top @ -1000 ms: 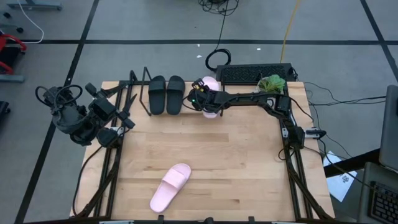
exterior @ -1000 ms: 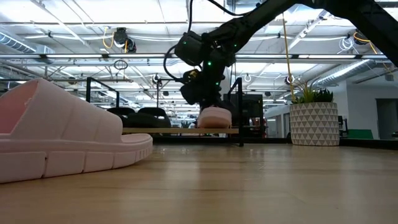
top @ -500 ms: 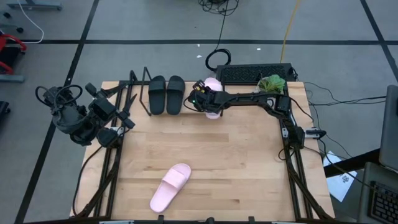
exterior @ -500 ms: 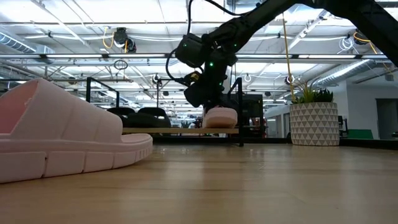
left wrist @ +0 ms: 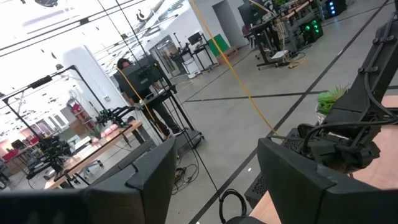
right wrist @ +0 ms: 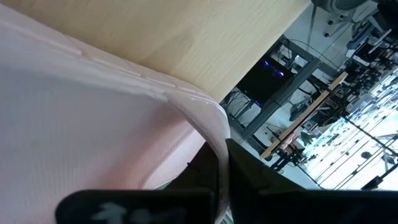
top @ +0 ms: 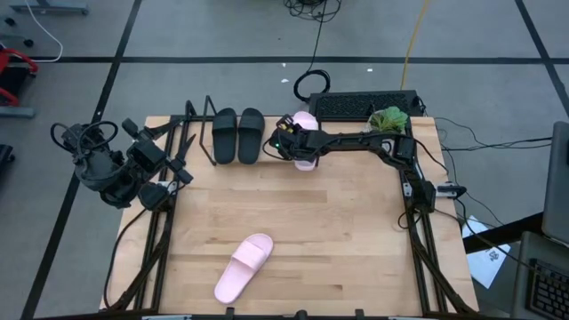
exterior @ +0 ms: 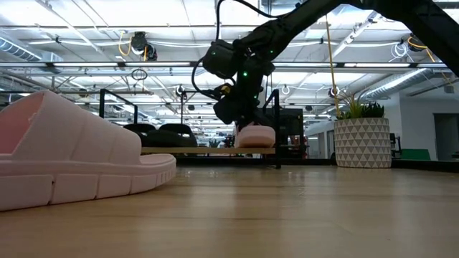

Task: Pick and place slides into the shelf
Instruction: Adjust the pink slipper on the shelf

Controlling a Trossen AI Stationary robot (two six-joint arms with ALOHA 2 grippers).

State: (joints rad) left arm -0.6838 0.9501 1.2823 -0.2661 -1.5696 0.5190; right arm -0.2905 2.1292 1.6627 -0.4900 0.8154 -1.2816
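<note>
Shelf (top: 197,133) spans the table's (top: 329,222) 12 o'clock edge, with 2 black slides (top: 238,135) on its board. Right gripper (top: 293,142) sits at the shelf's 3 o'clock end, fingers clamped on 1 pink slide (top: 305,122) resting on the board beside the black pair. Second pink slide (top: 242,266) lies on the table toward 6 o'clock, well apart. Left gripper (top: 178,169) waits at the 9 o'clock edge, fingers apart, holding nothing.

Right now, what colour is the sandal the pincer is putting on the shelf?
Pale pink, clearest in the high view.
</note>
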